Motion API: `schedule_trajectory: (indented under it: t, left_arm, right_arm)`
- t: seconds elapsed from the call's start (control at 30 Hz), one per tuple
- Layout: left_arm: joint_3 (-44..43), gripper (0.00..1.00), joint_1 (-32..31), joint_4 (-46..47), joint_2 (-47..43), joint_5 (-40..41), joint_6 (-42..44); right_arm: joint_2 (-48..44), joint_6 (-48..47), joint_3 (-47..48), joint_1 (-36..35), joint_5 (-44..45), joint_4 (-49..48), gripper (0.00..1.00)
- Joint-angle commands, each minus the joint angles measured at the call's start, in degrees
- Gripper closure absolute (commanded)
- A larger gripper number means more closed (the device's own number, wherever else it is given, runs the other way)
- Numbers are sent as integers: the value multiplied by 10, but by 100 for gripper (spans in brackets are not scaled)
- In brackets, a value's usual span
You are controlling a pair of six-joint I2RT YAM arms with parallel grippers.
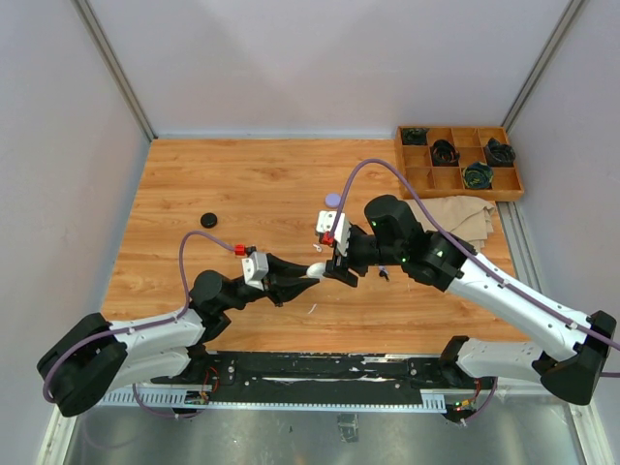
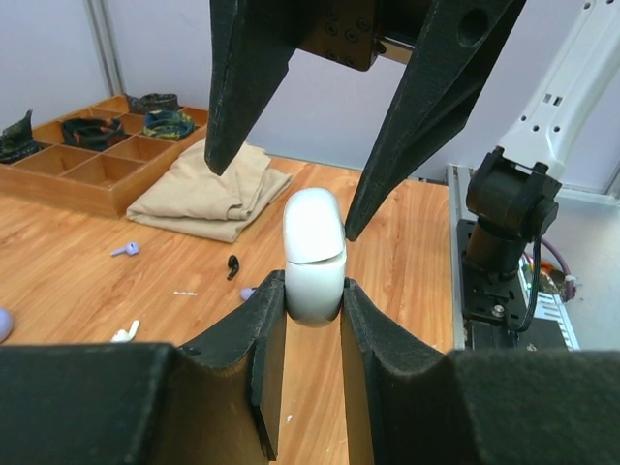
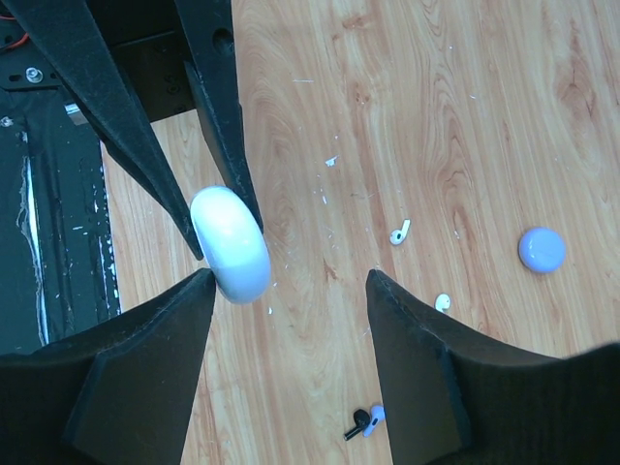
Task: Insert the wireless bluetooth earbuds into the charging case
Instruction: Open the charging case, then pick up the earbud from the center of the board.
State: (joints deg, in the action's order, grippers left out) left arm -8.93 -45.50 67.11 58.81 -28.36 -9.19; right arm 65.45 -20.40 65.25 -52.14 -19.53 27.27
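My left gripper is shut on a white charging case with its lid closed and holds it above the table. It also shows in the top view and in the right wrist view. My right gripper is open, its jaws spread over the top of the case. The case lies close to one right finger, far from the other. Two white earbuds lie on the wood. A black earbud and a lilac earbud lie together. Another lilac earbud lies near the cloth.
A lilac round case and a black round case sit on the table. A wooden compartment tray with dark coiled items stands at the back right, a folded beige cloth in front of it.
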Motion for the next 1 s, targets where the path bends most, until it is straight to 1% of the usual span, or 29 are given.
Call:
schedule_trajectory:
  t: [0.0,0.33,0.47,0.57,0.7,0.77,0.87,0.97]
  left_arm:
    - [1,100,-4,-5,5,-45,8]
    - [4,100,-4,-3,14,-35,3]
    - [0,100,-4,-18,18,7,-9]
    - [-4,100,-3,-40,24,48,-24]
    - [-7,100,21,-29,46,64,-69]
    - [-7,100,37,-20,63,70,-92]
    - [4,100,51,7,79,69,-93]
    - [5,100,59,4,82,87,-90]
  right_arm:
    - [-14,5,3,-3,52,-45,36]
    - [-17,9,3,-2,64,-49,35]
    - [-20,12,0,-3,57,-49,34]
    - [-17,17,-4,-3,73,-49,32]
    - [-8,30,-12,2,103,-47,31]
    - [-5,41,-19,11,106,-48,30]
    - [-5,61,-31,32,106,-57,29]
    - [-5,86,-47,75,91,-70,29]
